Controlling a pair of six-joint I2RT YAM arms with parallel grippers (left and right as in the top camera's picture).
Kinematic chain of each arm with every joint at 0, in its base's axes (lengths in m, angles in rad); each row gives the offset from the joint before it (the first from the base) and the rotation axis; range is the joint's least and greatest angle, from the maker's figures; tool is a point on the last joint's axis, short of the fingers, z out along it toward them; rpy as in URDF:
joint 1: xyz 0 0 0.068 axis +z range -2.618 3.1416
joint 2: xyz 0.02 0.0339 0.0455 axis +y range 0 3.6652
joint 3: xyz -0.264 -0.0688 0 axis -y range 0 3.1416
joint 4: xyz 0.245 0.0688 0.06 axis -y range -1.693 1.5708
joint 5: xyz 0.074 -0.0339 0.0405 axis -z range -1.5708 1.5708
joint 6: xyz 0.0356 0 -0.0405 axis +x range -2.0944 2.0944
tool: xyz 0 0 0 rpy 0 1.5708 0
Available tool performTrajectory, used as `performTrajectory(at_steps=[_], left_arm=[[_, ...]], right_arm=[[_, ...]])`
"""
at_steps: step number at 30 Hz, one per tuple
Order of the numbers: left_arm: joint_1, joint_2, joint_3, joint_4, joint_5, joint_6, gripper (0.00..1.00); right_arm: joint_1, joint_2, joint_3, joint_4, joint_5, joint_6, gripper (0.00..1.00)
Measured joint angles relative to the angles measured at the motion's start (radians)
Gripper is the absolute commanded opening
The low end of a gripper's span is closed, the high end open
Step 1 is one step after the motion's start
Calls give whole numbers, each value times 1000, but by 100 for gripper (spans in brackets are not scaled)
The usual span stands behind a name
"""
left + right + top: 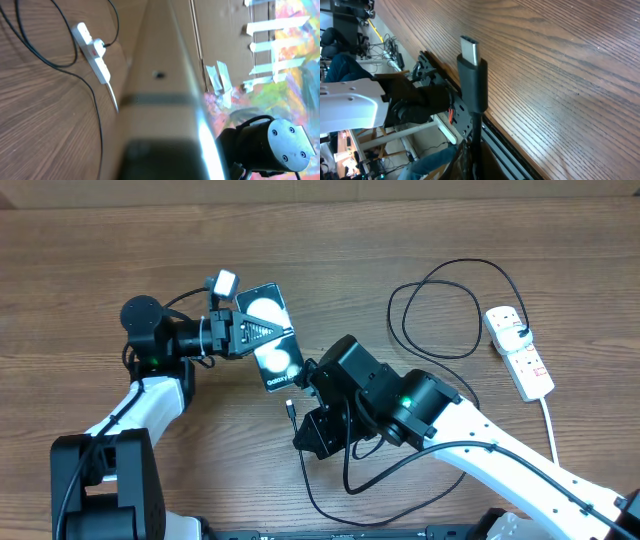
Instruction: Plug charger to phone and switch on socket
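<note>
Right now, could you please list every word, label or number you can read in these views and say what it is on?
"Galaxy": white lettering at the lower end of the phone, overhead view; anything after it is too blurred to read.
On the power strip, any markings are too small to read.
On the charger plug, no text shows.

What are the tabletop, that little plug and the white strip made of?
The tabletop looks like wood or wood-look laminate: brown with running grain lines, matte. The plug seems matte black plastic with a bare silvery metal tip. The strip appears smooth white plastic with red switches.
</note>
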Motion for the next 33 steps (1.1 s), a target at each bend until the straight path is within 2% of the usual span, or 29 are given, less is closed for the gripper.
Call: performTrajectory(at_steps=[17, 33], left_arm=[[-22, 0, 0, 25, 1, -8, 4], [-22, 0, 0, 25, 1, -8, 4]], right_arm=[[-98, 10, 0, -14, -42, -70, 4], [-98, 10, 0, -37, -127, -139, 4]])
